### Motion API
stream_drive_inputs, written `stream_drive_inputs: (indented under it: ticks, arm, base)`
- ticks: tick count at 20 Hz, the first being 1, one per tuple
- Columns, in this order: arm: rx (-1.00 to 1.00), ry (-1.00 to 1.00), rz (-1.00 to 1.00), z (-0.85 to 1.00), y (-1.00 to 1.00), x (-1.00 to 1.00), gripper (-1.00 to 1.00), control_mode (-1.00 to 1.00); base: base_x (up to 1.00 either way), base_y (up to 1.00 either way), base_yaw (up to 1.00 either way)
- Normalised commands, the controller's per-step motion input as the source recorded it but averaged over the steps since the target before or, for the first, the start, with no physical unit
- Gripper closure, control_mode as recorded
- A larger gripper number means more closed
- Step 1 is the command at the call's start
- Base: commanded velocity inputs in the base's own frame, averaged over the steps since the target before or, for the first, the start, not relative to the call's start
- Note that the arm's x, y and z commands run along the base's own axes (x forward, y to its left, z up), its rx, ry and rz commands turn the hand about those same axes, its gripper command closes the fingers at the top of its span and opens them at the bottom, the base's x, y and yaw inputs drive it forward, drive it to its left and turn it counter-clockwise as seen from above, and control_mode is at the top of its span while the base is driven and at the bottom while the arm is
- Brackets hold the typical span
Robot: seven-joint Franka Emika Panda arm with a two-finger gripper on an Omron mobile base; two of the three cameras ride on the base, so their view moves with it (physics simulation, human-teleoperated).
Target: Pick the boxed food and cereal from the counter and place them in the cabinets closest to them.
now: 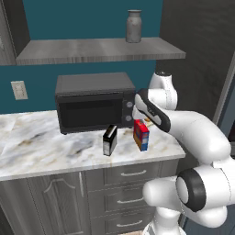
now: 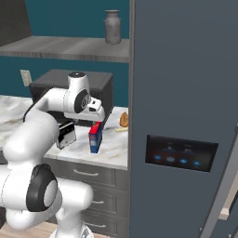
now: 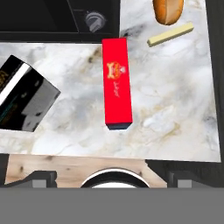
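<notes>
The arm reaches out over the marble bench point(image 1: 41, 142), with the tool point(image 2: 97, 122) hanging just above the cereal carton point(image 1: 141, 135). Its fingers stand spread wide and hold nothing; the carton is not touched.

The cereal carton stands upright near the front right part of the bench, a little in front of the microwave point(image 1: 94, 102). From the hand view its red top face point(image 3: 117, 85) lies right below the camera, long and narrow, pointing toward the microwave's knob point(image 3: 95, 20).

The boxed food point(image 1: 109, 140) stands upright too, to the left of the cereal and apart from it (a bare strip of marble lies between them). It is black with a white front face, and in the hand view it sits at the left edge point(image 3: 24, 100), turned at an angle to the carton.

Behind the cereal, toward the bench's right end, lie a brown bread roll point(image 3: 167, 10) and a pale yellow stick point(image 3: 170, 34), near each other but apart.

A grey wall shelf point(image 1: 92, 50) above the microwave carries a grey jar point(image 1: 133, 26). Grey drawers point(image 1: 133, 173) with silver handles sit under the bench. The smooth blue-grey fridge point(image 2: 186, 93) stands at the bench's right end, and a dark wood-grain cabinet point(image 1: 202, 46) rises at the right in the left base view.
</notes>
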Motion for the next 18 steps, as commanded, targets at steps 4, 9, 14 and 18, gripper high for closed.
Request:
stream_drive_inputs:
  ticks: [4, 9, 14, 18]
  arm:
    - [0.00, 0.02, 0.00, -0.29, 0.00, 0.16, -1.00, -1.00]
    - [0.00, 0.01, 0.00, -0.24, 0.00, 0.20, -1.00, -1.00]
    - [0.00, 0.01, 0.00, -0.26, 0.00, 0.19, -1.00, -1.00]
    - [0.00, 0.01, 0.00, -0.28, 0.00, 0.13, -1.00, -1.00]
  base:
    - [0.00, 0.00, 0.00]
    - [0.00, 0.00, 0.00]
    - [0.00, 0.00, 0.00]
    - [0.00, 0.00, 0.00]
